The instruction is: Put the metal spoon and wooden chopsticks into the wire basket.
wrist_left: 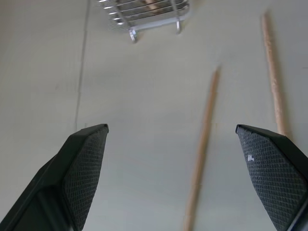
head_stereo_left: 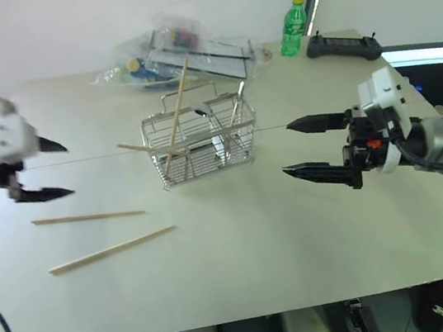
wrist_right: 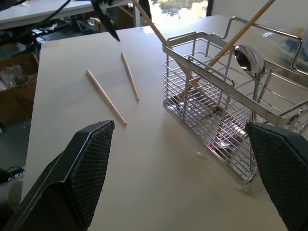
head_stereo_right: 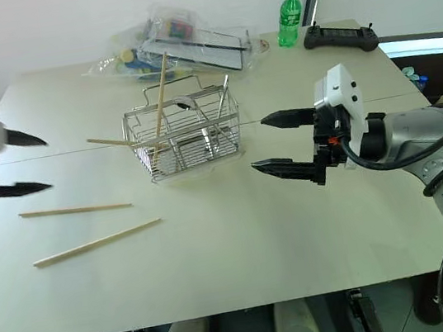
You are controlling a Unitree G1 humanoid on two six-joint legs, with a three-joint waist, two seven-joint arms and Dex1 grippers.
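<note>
- You are partway through: the silver rectangular wire basket [head_stereo_left: 201,140] stands mid-table and already holds the small shiny metal spoon [wrist_right: 249,60], bowl up, plus two pale wooden chopsticks [head_stereo_left: 176,106] leaning out of it; two more long tan chopsticks [head_stereo_left: 87,217] lie flat on the pale table [head_stereo_left: 299,238], near the basket on your left.
- Your left gripper [head_stereo_left: 39,171] hangs above that left side with its black fingers spread wide and nothing between them; the left wrist view looks down at both loose sticks, so the step in hand reads as picking one of them.
- Your right gripper [head_stereo_left: 312,149] hovers near the basket's right side, fingers wide apart and empty.
- Next, I judge, you must lower the left fingers astride one stick only; the sticks lie apart, converging towards one end, so take one where they are well apart.
- Room: bare table lies all round the loose sticks; the nearer stick [head_stereo_left: 111,250] is closest to the front edge; the clear plastic bag [head_stereo_left: 179,51], green bottle [head_stereo_left: 293,27] and black controller [head_stereo_left: 343,46] sit at the back, well clear; mind the leaning chopsticks when you drop the next in.
</note>
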